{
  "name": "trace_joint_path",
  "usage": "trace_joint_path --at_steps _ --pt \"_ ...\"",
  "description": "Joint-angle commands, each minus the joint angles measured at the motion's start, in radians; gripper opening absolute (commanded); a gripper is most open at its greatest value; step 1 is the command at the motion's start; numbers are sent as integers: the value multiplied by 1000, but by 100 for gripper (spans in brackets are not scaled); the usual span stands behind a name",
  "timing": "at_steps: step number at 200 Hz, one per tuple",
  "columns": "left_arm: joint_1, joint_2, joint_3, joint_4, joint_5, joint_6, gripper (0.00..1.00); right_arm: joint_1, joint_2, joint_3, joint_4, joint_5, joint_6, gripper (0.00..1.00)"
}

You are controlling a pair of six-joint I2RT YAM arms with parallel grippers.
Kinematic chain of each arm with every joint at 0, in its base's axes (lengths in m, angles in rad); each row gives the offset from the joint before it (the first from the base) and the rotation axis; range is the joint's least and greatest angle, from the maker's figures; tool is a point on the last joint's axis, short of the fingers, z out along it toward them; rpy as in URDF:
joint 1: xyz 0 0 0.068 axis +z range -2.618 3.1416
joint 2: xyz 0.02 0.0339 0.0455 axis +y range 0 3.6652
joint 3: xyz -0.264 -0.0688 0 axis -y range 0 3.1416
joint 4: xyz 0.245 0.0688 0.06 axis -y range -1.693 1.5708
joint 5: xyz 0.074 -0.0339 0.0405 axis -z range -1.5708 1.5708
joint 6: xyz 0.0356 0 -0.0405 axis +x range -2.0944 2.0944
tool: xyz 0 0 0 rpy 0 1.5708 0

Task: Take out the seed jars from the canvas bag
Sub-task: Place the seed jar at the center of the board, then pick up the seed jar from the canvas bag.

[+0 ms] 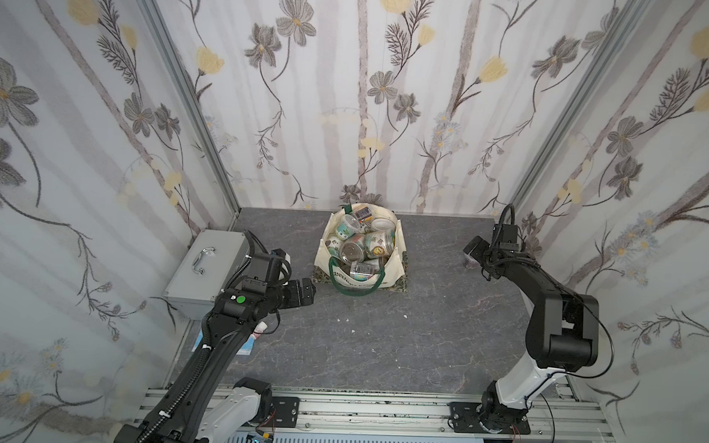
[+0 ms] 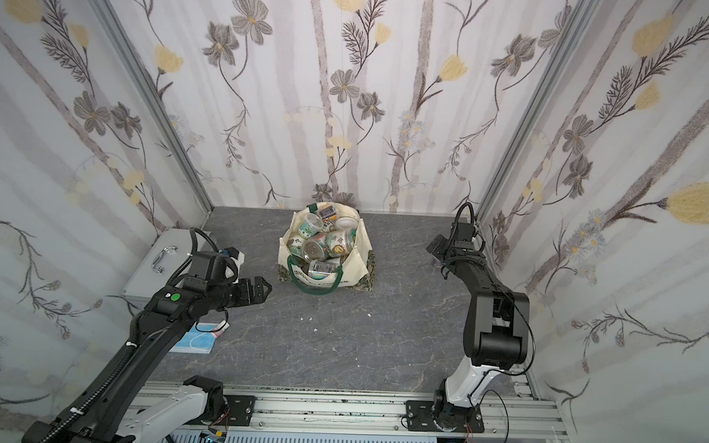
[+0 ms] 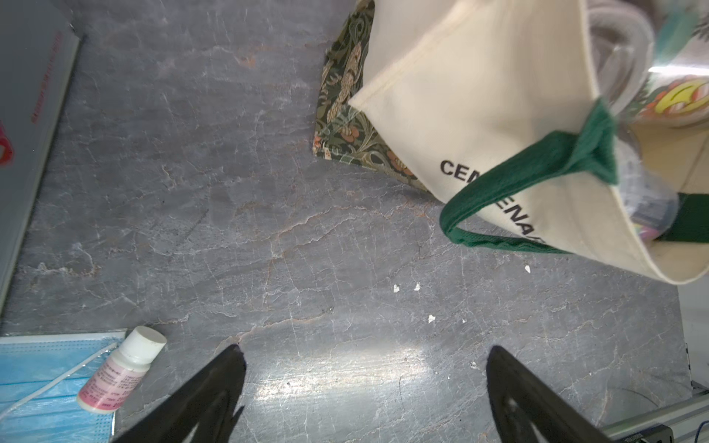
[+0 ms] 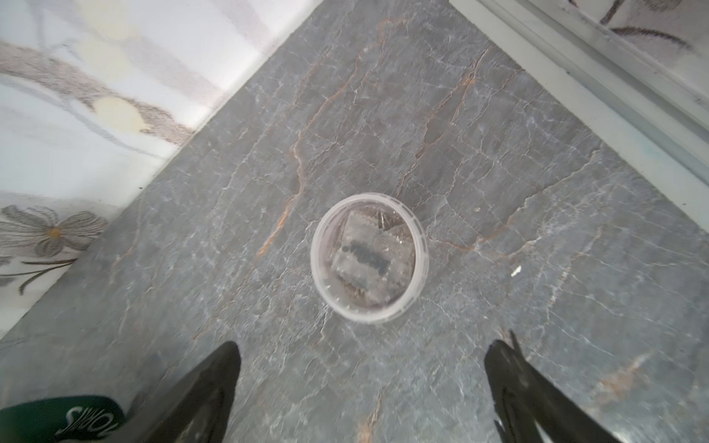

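Nearly hidden under the right pincer, one seed jar.

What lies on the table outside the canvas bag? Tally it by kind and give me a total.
Seed jar: 1
Silver metal case: 1
Blue face mask: 1
Small white bottle: 1
Total: 4, leaving aside the tiny white flecks.
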Motion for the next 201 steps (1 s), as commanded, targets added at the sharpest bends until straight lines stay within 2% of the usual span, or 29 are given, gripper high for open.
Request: trace_joint_path --at_steps 1,53,81,100,123,158,180,201 --pt "-5 -12 70 29 -15 -21 100 23 -87 -19 -19 -60 -25 100" --pt "-27 68 194 176 22 -28 100 192 -288 31 -145 -133 -49 100" --pt "-39 148 227 251 -16 27 100 285 -329 117 -198 -197 -44 100" --pt "-40 172 191 320 -33 85 100 348 -339 155 -177 -276 5 100" --pt "-35 160 105 393 -58 135 100 440 -332 185 -114 -329 96 100" --pt "-33 188 121 372 -37 121 100 552 -258 265 -32 -383 232 100" --pt "-27 201 125 373 -27 115 100 610 -192 323 8 -382 322 100" --pt "-21 213 135 364 -15 107 100 669 -152 353 29 -319 426 100"
